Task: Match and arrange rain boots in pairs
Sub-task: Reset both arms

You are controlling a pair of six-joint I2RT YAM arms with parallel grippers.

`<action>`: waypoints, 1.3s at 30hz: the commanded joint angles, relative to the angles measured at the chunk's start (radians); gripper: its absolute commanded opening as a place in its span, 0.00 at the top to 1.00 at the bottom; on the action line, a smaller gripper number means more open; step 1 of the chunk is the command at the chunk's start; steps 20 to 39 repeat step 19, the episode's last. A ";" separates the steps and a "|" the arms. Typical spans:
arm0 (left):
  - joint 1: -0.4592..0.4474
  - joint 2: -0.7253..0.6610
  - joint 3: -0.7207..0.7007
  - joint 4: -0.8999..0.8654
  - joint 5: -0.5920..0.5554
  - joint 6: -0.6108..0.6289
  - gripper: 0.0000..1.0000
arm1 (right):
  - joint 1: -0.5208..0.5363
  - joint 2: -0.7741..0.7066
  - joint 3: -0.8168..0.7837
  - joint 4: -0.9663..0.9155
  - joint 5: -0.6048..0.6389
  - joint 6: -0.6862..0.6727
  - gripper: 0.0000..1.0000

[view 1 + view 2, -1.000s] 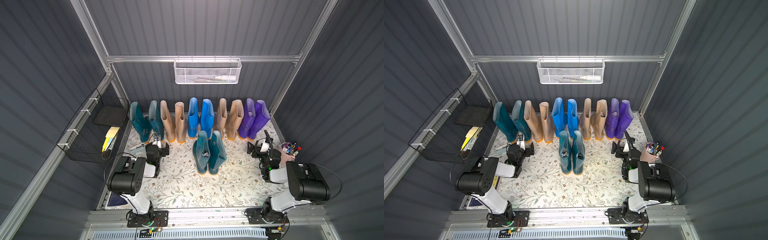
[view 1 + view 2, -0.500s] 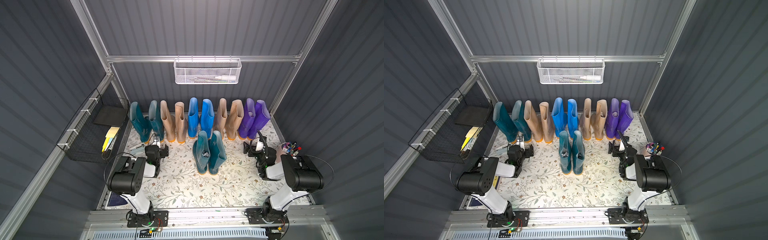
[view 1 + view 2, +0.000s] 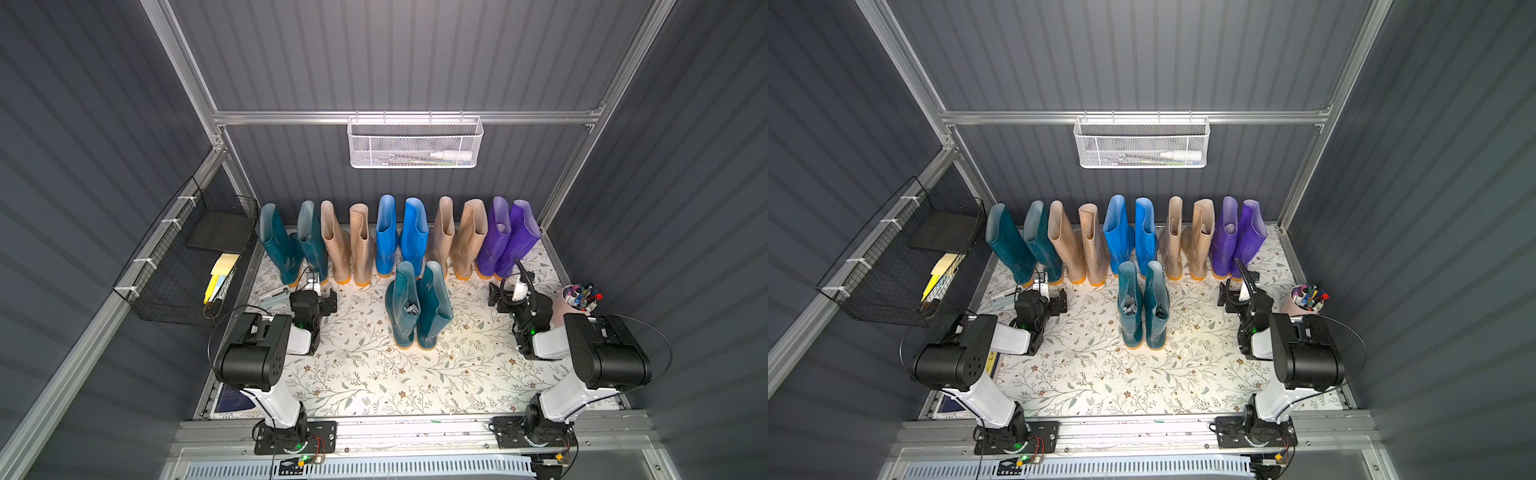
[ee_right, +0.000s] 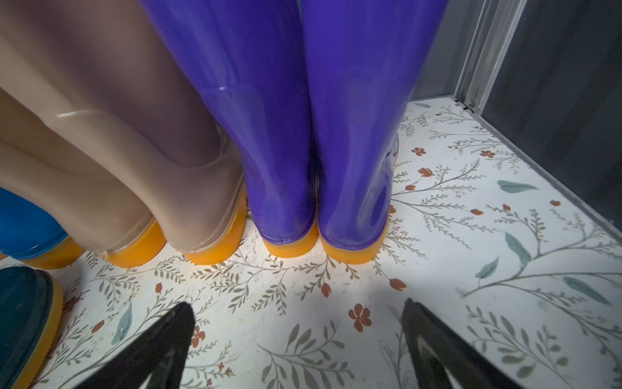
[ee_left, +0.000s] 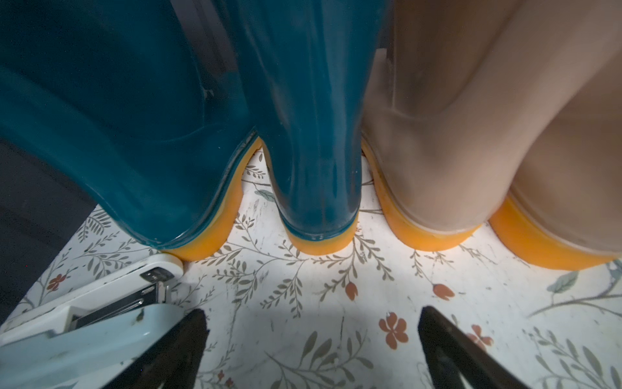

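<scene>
Dark grey ribbed walls close in a table [image 3: 365,374] papered with a leafy flower print; we take the bright blue pair [image 3: 414,237] of rain boots, upright in the middle of the row along the back wall, as our mark. On its left-arm side a beige pair [image 3: 334,245] stands next to it, and a dark teal pair [image 3: 280,249] stands beyond that at the row's end; on its right-arm side comes a second beige pair [image 3: 469,241], then the purple pair [image 3: 498,241] at the other end; all ten stand side by side, orange soles on the table. Just in front of the blue pair, out of the row, a second dark teal pair [image 3: 434,307] stands upright, its boots close together; straight above the blue pair a white mesh basket [image 3: 415,143] hangs on the wall rail.

We find the left claw [image 5: 311,313] low over the table, well to the blue pair's left-arm side, facing the foot of the row's teal and beige boots; its jaws are wide with nothing between them, and a pale stapler [image 5: 84,313] lies just beside one finger. The right claw [image 4: 298,304] sits well off on the blue pair's other side, facing the foot of the purple pair, jaws likewise spread wide and empty. A pink cup of pens [image 3: 579,297] stands further out on that side; a black wire basket [image 3: 187,257] hangs on the side wall past the teal end.
</scene>
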 commanded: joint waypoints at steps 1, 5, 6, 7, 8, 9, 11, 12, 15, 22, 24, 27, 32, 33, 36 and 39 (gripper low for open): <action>0.008 0.012 0.017 -0.013 -0.012 -0.016 0.00 | 0.004 -0.006 0.014 -0.003 0.006 -0.008 0.01; 0.008 0.012 0.017 -0.014 -0.013 -0.017 0.00 | 0.006 -0.006 0.014 -0.003 0.007 -0.008 0.01; 0.008 0.012 0.016 -0.013 -0.013 -0.017 0.00 | 0.005 -0.006 0.014 -0.003 0.006 -0.008 0.01; 0.008 0.012 0.017 -0.013 -0.013 -0.017 0.00 | 0.005 -0.005 0.016 -0.003 0.006 -0.008 0.01; 0.008 0.012 0.018 -0.014 -0.013 -0.016 0.00 | 0.006 -0.003 0.018 -0.006 0.006 -0.011 0.01; 0.008 0.012 0.017 -0.013 -0.013 -0.018 0.00 | 0.007 0.001 0.022 -0.008 0.005 -0.015 0.01; 0.008 0.012 0.016 -0.013 -0.013 -0.016 0.00 | 0.011 0.007 0.023 -0.001 0.010 -0.024 0.01; 0.008 0.012 0.018 -0.013 -0.013 -0.016 0.00 | 0.013 0.011 0.022 0.005 0.010 -0.028 0.01; 0.008 0.012 0.017 -0.013 -0.013 -0.016 0.00 | 0.014 0.015 0.023 0.012 0.013 -0.027 0.01; 0.008 0.012 0.018 -0.013 -0.012 -0.016 0.00 | 0.013 0.005 0.013 0.020 0.020 -0.022 0.01; 0.008 0.012 0.018 -0.013 -0.012 -0.016 0.00 | 0.013 0.005 0.013 0.020 0.020 -0.022 0.01; 0.008 0.012 0.018 -0.013 -0.012 -0.016 0.00 | 0.013 0.005 0.013 0.020 0.020 -0.022 0.01; 0.008 0.012 0.018 -0.013 -0.012 -0.016 0.00 | 0.013 0.005 0.013 0.020 0.020 -0.022 0.01; 0.008 0.012 0.018 -0.013 -0.012 -0.016 0.00 | 0.013 0.005 0.013 0.020 0.020 -0.022 0.01; 0.008 0.012 0.018 -0.013 -0.012 -0.016 0.00 | 0.013 0.005 0.013 0.020 0.020 -0.022 0.01; 0.008 0.012 0.018 -0.013 -0.012 -0.016 0.00 | 0.013 0.005 0.013 0.020 0.020 -0.022 0.01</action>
